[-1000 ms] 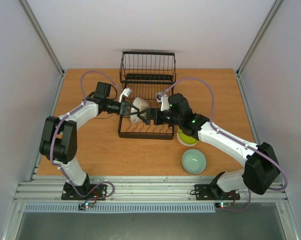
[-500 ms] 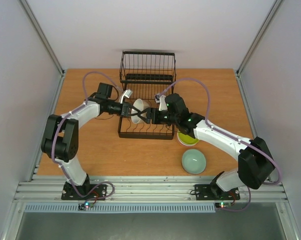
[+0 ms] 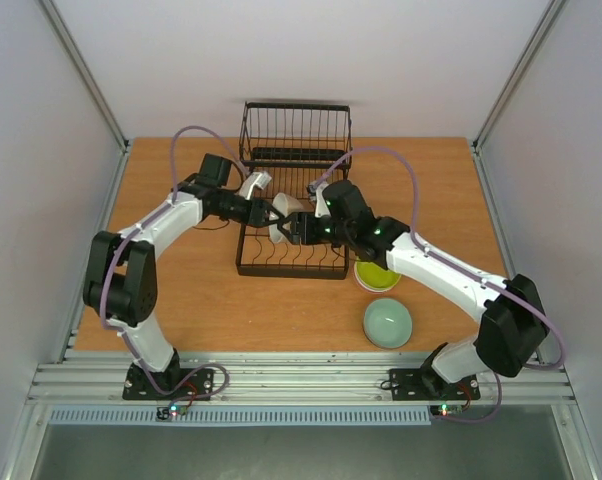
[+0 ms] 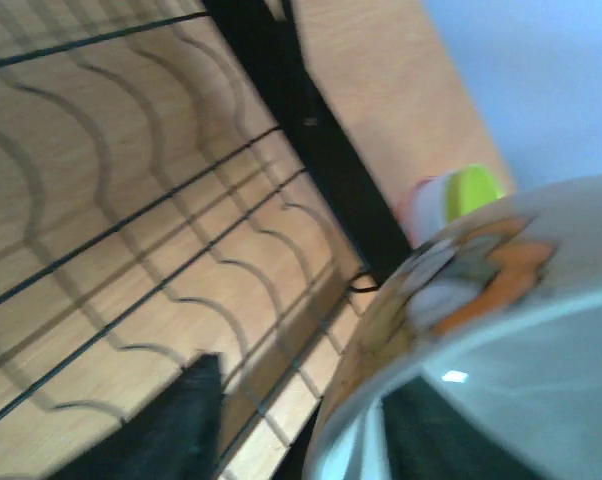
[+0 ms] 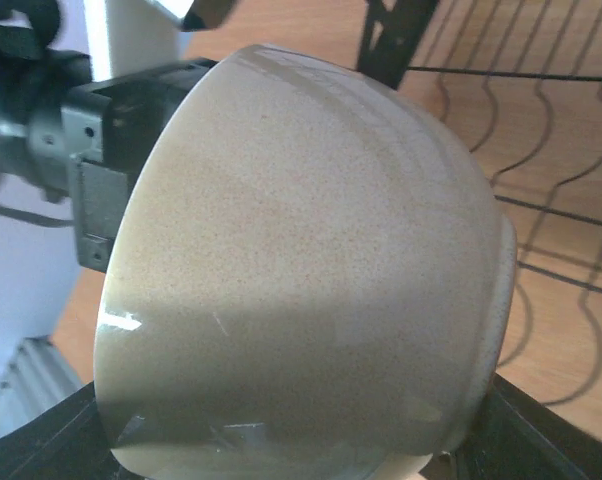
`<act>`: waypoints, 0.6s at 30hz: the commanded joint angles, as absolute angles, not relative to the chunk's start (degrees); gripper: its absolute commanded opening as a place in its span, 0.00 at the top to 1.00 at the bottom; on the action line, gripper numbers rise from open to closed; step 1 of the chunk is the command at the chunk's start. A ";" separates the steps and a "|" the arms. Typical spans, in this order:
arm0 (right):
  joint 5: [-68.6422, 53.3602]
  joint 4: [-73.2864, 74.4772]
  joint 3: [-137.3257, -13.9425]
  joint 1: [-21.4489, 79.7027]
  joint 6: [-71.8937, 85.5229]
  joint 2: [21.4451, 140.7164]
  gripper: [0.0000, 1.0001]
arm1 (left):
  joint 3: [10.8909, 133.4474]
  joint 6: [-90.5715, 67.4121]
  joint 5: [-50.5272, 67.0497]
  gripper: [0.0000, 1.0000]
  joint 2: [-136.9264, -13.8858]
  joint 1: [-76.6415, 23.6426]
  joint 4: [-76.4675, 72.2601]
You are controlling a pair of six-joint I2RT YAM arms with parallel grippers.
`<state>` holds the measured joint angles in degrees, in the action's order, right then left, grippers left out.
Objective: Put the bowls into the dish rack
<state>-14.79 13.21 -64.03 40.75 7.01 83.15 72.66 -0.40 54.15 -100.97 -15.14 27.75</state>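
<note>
The white bowl with a red-orange pattern hangs on its side above the black wire dish rack, between my two grippers. My right gripper is shut on it. In the right wrist view the bowl's plain speckled side fills the frame, with the right gripper clamped rim to foot. My left gripper straddles the rim. In the left wrist view the left gripper has one finger inside the bowl, the other a gap away outside. Rack prongs lie below.
A yellow-green bowl sits on the table just right of the rack's front corner. A pale celadon bowl is nearer the front edge. The rack's taller basket section stands at the back.
My right gripper has closed on the bowl, and my left gripper has begun to open.
</note>
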 commanded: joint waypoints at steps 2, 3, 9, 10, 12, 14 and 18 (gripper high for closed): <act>0.78 25.73 -72.75 41.64 -2.18 85.77 0.99 | 71.85 4.93 28.59 0.30 -94.83 -14.31 29.98; 3.81 27.89 -74.12 41.66 -2.68 86.91 0.99 | 70.98 5.06 26.07 0.23 -93.76 -13.91 29.36; 15.73 35.51 -80.55 41.61 -5.40 93.72 0.99 | 67.22 4.95 20.45 0.11 -88.67 -12.20 25.49; 17.52 36.68 -81.77 41.63 -5.81 95.02 0.99 | 67.08 4.93 20.35 0.11 -88.35 -12.14 25.32; 20.71 38.80 -84.42 41.66 -6.66 98.26 0.99 | 66.89 4.88 20.36 0.11 -88.24 -12.13 25.18; 23.59 40.14 -86.82 41.61 -7.30 100.61 0.99 | 66.72 4.71 20.40 0.11 -88.53 -12.07 25.11; 27.63 41.20 -89.73 41.49 -8.14 104.34 0.99 | 66.41 4.49 20.86 0.11 -88.86 -12.13 25.04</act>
<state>18.90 40.01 -84.95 41.52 -5.63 102.91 67.20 3.92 21.76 -89.10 -12.12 27.73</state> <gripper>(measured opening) 0.728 0.892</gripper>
